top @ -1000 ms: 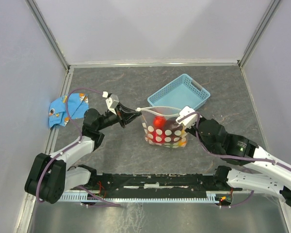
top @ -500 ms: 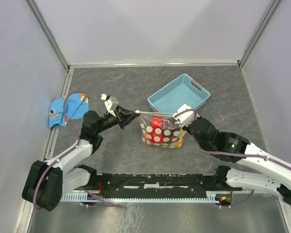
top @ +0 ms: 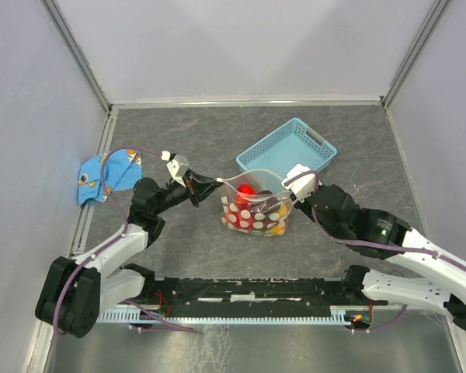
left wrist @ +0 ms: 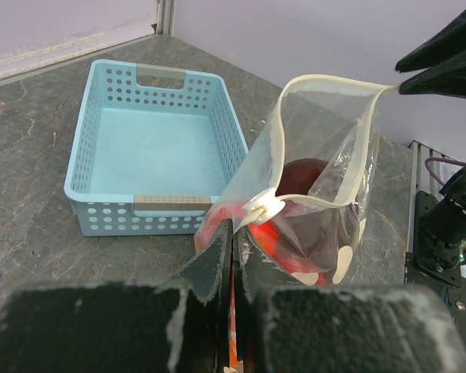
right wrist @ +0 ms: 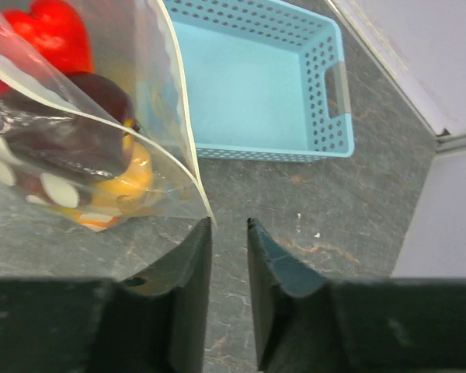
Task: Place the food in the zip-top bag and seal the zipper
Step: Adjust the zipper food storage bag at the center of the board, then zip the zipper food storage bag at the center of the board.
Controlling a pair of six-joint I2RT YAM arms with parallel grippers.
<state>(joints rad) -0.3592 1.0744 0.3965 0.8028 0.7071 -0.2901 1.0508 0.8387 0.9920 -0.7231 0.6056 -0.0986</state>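
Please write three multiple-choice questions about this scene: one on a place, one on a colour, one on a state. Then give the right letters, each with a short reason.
1. Seen from above, where does the blue basket stand relative to the zip-top bag?
A. Beyond it, on the far side
B. In front of it, on the near side
C. Underneath it

2. What colour are the dots on the bag?
A. Black
B. White
C. Green

3. In what state is the zipper?
A. Pressed shut along its whole length
B. Torn off the bag
C. Open, its two sides apart

Answers:
1 A: in the top view the basket lies farther from the arms than the bag.
2 B: the right wrist view shows white spots on the clear plastic.
3 C: in the left wrist view the strip forms an open loop above the food.
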